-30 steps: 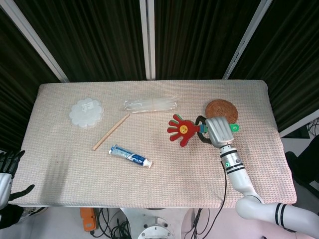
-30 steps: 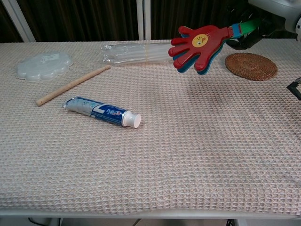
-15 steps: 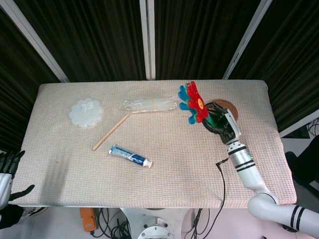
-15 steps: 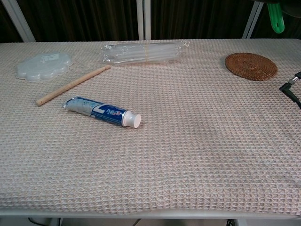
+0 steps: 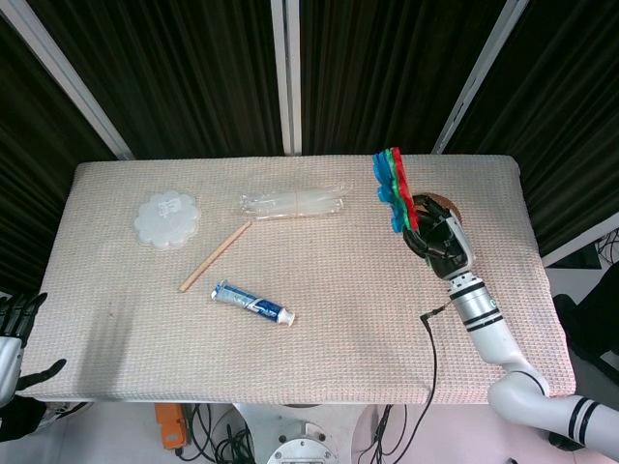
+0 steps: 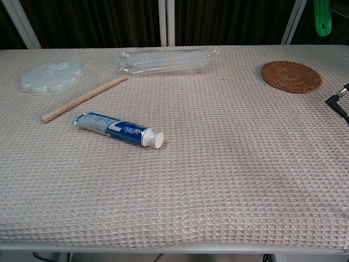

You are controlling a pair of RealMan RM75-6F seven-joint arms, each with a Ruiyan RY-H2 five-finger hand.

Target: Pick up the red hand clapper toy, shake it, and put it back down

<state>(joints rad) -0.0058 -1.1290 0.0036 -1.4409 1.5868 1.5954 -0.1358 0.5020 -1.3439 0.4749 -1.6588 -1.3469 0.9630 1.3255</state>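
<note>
The red hand clapper toy (image 5: 397, 188), with green and blue leaves behind the red one, is raised in the air at the table's far right, seen edge-on with its palms pointing up and away. My right hand (image 5: 440, 246) grips its handle over the woven coaster. In the chest view only the green handle end (image 6: 322, 17) hangs into the top right corner; the hand itself is out of that frame. My left hand (image 5: 14, 333) hangs off the table's near left corner, fingers apart, holding nothing.
A round woven coaster (image 6: 290, 76) lies at the right. A toothpaste tube (image 6: 119, 129), a wooden stick (image 6: 83, 98), a clear plastic packet (image 6: 164, 60) and a white flower-shaped lid (image 6: 50, 76) lie across the left and middle. A black cable (image 6: 338, 103) enters at the right edge.
My right hand has swung the clapper up from lower in the air to standing edge-on above the coaster. It left the chest view except for the handle end. The left hand stayed still.
</note>
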